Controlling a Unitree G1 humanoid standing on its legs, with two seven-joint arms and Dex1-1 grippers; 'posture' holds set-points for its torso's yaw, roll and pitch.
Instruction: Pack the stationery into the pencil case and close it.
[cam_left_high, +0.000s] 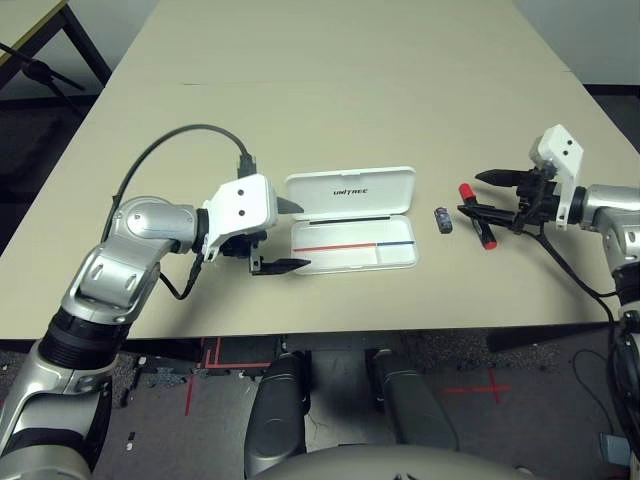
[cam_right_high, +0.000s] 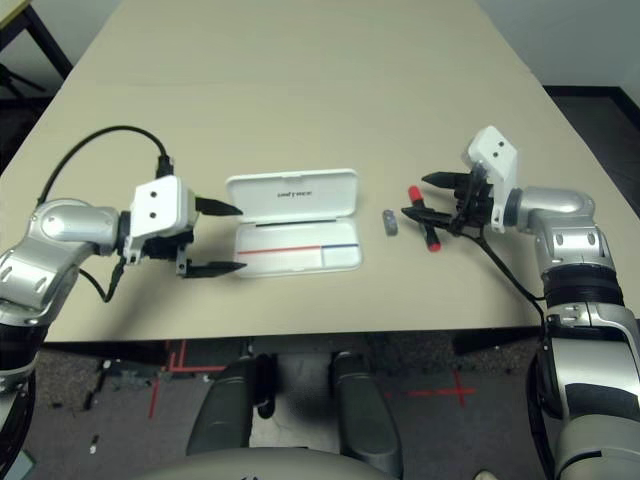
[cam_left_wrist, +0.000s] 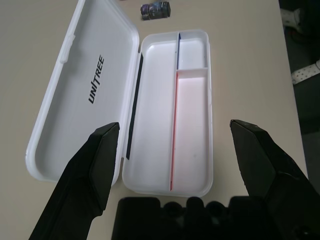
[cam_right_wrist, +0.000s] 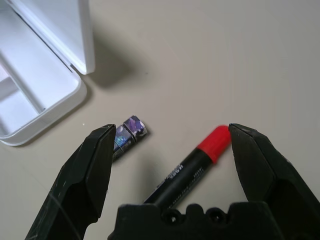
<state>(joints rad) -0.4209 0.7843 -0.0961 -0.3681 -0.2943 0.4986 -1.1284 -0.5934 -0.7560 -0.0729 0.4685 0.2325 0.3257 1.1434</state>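
The pencil case (cam_left_high: 352, 232) lay open on the worktop (cam_left_high: 330, 90); the marker (cam_left_high: 477, 228) lay well to its right, red cap pointing away, directly under the spread right claw (cam_left_high: 481, 194); the left claw (cam_left_high: 292, 236), also spread, hovered at the case's left end.

A broad beige worktop (cam_left_high: 330, 60) takes up most of the space, its surface matte and evenly lit from overhead, with a faint seam running across it further back. Beyond its near edge the floor (cam_left_high: 150, 400) is dark, speckled carpet marked with strips of red tape (cam_left_high: 480, 388), one pair forming a cross. At the far left corner a second table with a pale top and yellow edge (cam_left_high: 25, 25) stands on black legs. A sliver of pale wall (cam_right_high: 580, 40) shows at the far right, above dark flooring.
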